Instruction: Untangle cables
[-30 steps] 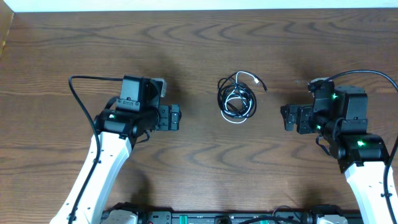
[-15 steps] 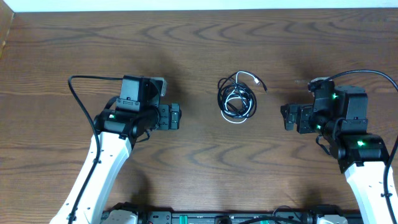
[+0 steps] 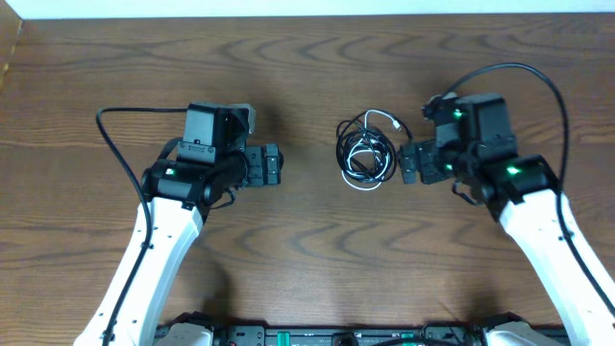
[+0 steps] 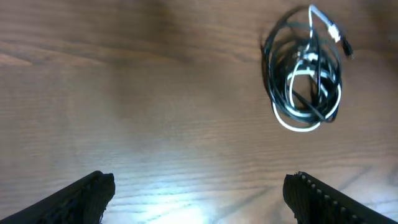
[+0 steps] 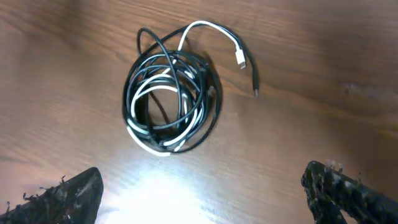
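Arms (image 3: 159, 240) angle inward, left end effector (image 3: 278, 165) and right end effector (image 3: 405, 162) both spread wide, empty, flanking the coiled cables (image 3: 365, 154), whose white plug (image 5: 241, 60) the wrist views show clearly.

Dark brown wooden table (image 3: 307, 269), with a strong wavy grain running across it, fills nearly the whole overhead view. Beyond its far edge is a narrow pale strip (image 3: 307, 8), white; cannot tell whether wall or floor. A lighter tan sliver (image 3: 7, 53) sits at the far left corner. Light comes from above: a soft bright sheen (image 5: 161, 186) on the tabletop in both wrist views, surface slightly glossy.
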Tool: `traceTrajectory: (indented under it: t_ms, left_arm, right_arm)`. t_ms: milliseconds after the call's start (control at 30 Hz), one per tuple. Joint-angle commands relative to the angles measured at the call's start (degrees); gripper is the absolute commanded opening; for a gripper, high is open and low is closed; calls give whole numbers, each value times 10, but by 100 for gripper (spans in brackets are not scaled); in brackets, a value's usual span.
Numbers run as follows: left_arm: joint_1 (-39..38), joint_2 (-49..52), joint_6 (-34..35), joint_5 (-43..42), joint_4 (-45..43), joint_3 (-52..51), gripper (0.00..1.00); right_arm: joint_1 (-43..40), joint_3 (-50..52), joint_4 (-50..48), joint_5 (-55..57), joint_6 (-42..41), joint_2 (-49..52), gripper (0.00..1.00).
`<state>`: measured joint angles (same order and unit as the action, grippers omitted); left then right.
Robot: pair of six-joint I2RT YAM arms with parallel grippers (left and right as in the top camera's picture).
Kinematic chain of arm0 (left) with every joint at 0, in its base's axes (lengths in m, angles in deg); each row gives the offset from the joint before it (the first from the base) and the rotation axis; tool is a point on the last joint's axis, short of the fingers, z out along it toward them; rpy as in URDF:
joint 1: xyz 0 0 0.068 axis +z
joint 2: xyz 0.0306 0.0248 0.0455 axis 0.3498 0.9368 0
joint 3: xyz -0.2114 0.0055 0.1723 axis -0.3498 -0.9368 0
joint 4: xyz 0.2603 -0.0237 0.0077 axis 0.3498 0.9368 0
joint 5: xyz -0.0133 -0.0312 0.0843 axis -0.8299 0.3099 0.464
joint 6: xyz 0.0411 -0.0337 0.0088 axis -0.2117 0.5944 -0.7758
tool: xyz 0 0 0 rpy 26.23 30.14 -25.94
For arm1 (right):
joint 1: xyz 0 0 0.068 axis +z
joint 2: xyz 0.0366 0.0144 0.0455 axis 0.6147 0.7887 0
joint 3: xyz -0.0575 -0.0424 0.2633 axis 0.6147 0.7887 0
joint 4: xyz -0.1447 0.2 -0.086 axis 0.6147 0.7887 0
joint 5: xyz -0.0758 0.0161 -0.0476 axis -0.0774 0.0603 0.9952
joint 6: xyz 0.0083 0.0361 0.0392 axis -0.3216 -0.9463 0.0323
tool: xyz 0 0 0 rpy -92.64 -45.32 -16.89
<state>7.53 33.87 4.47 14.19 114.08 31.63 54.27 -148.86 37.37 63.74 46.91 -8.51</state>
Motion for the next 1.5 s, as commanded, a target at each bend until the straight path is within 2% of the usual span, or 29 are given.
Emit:
traceTrajectory:
  t_ms: [0,233,967,1100,1200,1300,1400,1467]
  left_arm:
    - [-24,26,-2,3,3,11,92]
    - [-43,59,-2,4,3,9,92]
    - [-43,66,-2,21,-16,9,92]
    - [-43,66,-2,21,-32,9,92]
    - [-43,66,-1,21,-31,5,92]
    - [-43,66,-1,21,-28,-2,92]
    - [-43,66,-1,21,-27,-2,92]
    - [-43,66,-1,21,-27,-2,92]
  right_arm:
    - [23,-14,-25,26,-8,35,99]
    - [33,-14,-97,25,-38,105,99]
    - [37,-14,-109,23,-37,113,99]
    - [36,-44,-78,24,-12,113,99]
    - [38,-49,-102,24,-12,117,89]
    - [39,-48,-138,23,-12,154,89]
    - [40,-48,-144,19,-38,210,84]
    - [40,-48,-146,19,-38,244,85]
